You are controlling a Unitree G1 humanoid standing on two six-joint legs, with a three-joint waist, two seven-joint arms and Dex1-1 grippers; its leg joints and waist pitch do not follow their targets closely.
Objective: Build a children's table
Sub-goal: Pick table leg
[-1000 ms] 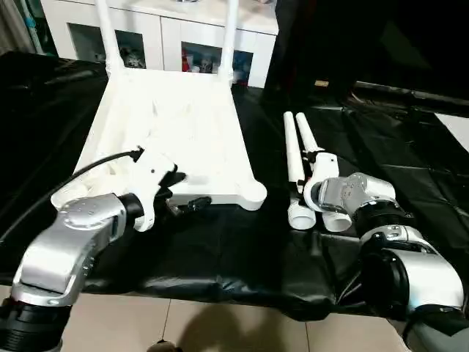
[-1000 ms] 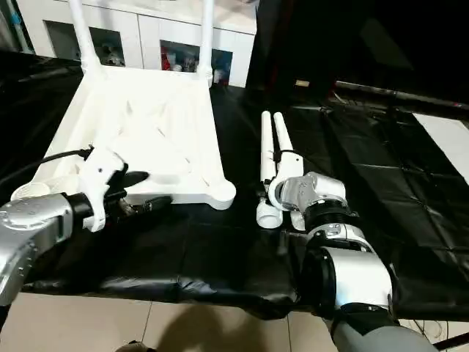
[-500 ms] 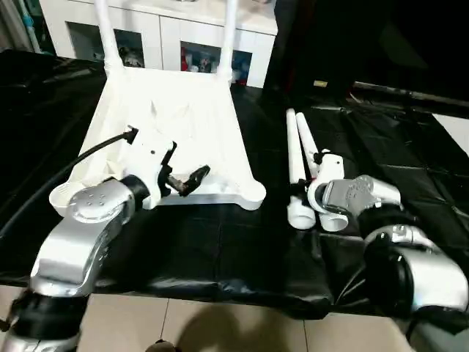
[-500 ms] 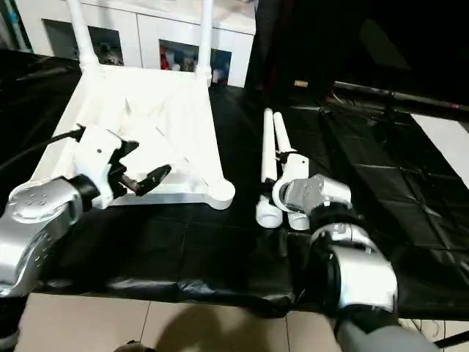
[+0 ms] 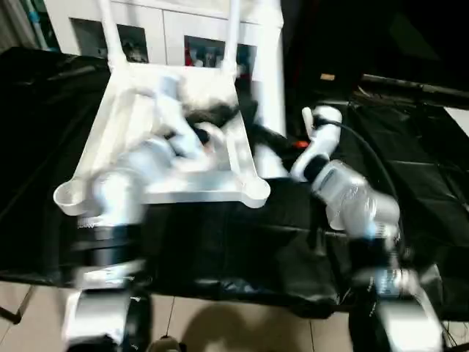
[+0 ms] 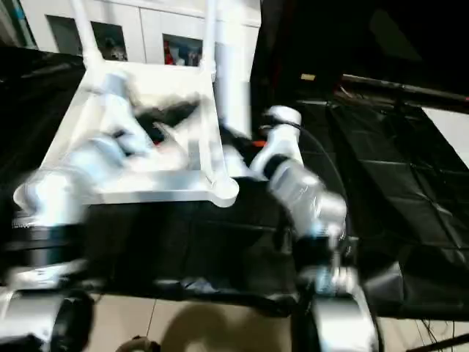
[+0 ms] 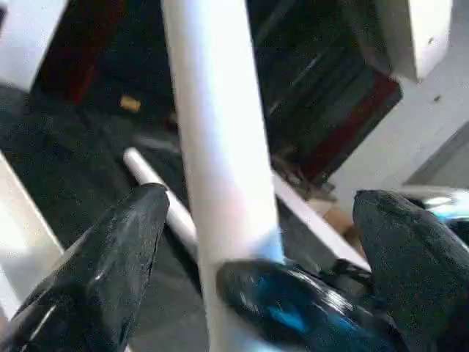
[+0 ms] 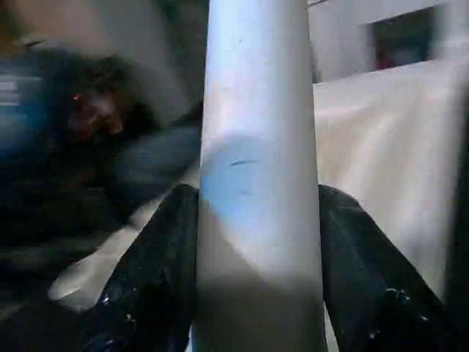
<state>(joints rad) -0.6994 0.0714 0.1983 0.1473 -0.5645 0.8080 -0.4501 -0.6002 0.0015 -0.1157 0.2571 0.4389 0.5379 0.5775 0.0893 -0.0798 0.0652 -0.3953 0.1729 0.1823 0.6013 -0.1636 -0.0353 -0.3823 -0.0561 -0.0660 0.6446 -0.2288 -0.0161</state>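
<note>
The children's table's white tabletop (image 5: pixel 179 195) lies underside up on the black sheet. Two white legs (image 5: pixel 110 29) (image 5: pixel 234 29) stand in its far corner sockets. Both near sockets (image 5: pixel 256 192) (image 5: pixel 69 196) are open. My right gripper (image 8: pixel 256 194) is shut on a third leg (image 8: pixel 256 95), holding it upright by the tabletop's right side (image 5: pixel 270 73). Above the tabletop, my left gripper (image 7: pixel 260 202) is open, its fingers (image 7: pixel 124 242) standing apart on either side of that leg (image 7: pixel 212 110). Another leg (image 7: pixel 150 172) lies on the sheet beyond.
The black-sheeted worktable (image 5: pixel 220 242) ends at a front edge just before my body, with pale floor tiles (image 5: pixel 242 330) below. A white cabinet (image 5: pixel 146 37) stands behind the tabletop. A black cable (image 5: pixel 374 158) loops over my right forearm.
My right gripper has lifted one leg off the sheet and stood it upright near the tabletop. My left arm has swung up over the tabletop, bringing its open fingers around that leg.
</note>
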